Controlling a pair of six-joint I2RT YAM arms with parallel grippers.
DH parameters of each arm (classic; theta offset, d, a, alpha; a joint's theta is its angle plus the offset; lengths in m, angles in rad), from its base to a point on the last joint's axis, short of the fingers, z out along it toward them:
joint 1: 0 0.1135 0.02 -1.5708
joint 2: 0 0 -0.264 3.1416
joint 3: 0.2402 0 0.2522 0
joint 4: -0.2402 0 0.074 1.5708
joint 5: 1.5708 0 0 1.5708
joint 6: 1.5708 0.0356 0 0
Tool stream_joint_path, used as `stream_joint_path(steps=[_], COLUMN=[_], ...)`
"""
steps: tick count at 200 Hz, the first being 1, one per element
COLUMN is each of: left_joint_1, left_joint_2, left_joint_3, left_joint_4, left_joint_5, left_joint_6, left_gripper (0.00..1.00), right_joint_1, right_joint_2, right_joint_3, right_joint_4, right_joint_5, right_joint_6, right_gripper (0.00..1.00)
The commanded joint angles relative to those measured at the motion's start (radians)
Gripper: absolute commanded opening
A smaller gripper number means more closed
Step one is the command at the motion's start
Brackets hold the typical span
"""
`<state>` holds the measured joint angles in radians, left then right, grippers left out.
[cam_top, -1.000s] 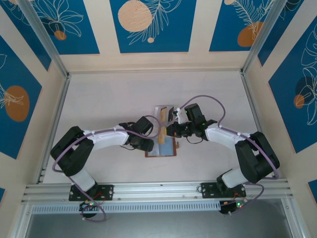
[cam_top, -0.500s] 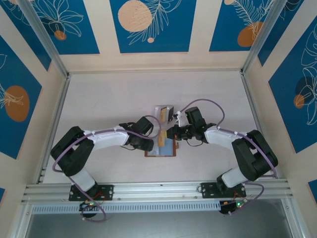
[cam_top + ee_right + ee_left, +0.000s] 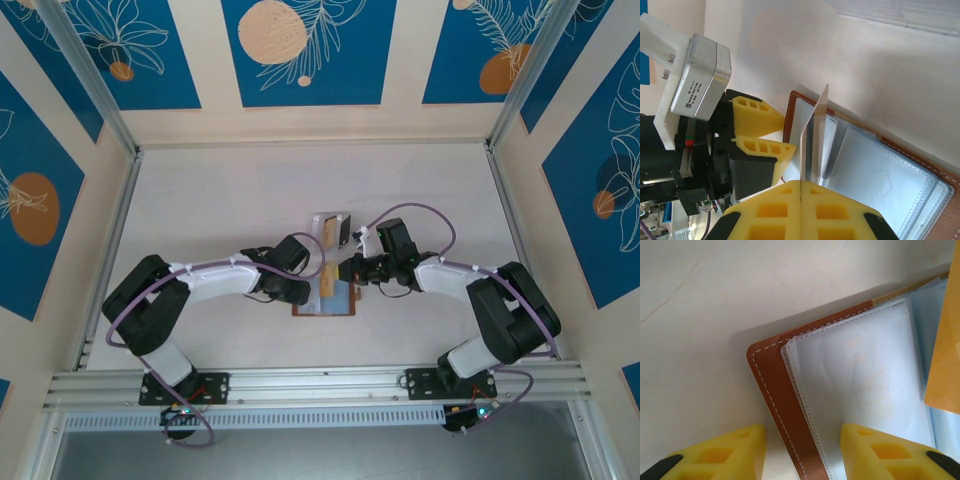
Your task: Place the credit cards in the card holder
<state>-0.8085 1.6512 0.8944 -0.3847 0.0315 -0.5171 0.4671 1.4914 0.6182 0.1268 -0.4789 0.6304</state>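
Pale tabletop [image 3: 220,210] — open reddish-brown leather card holder [image 3: 785,405], edge between parted left gripper [image 3: 802,452]; right gripper [image 3: 801,210] clamped on thin tan credit card [image 3: 815,132].

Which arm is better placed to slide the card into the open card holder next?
Right. The right jaws are shut on the tan card, edge-on above the card holder pockets. The left jaws stand open at the holder's corner.

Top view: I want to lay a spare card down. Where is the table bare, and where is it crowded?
Bare: the far table between back wall and clear box; the near table between the two arms. Crowded: the centre, where left gripper and right gripper, shut on a card, meet over the card holder.
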Motion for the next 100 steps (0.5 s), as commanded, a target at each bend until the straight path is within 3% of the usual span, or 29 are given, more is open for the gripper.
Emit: stream_joint_path(steps=[1, 100], left_joint_1=[-0.009, -0.009], left_joint_2=[0.032, 0.03], left_joint_3=[-0.032, -0.036], left_joint_4=[-0.011, -0.01], left_joint_5=[-0.024, -0.025], left_joint_6=[-0.01, -0.012], left_gripper=[0.43, 0.43], right_joint_1=[-0.005, 0.005], right_joint_2=[-0.017, 0.02], right_joint_3=[-0.02, -0.017], right_joint_4=[0.02, 0.01], right_joint_5=[-0.042, -0.015], right_joint_6=[0.017, 0.005], right_gripper=[0.0, 0.0])
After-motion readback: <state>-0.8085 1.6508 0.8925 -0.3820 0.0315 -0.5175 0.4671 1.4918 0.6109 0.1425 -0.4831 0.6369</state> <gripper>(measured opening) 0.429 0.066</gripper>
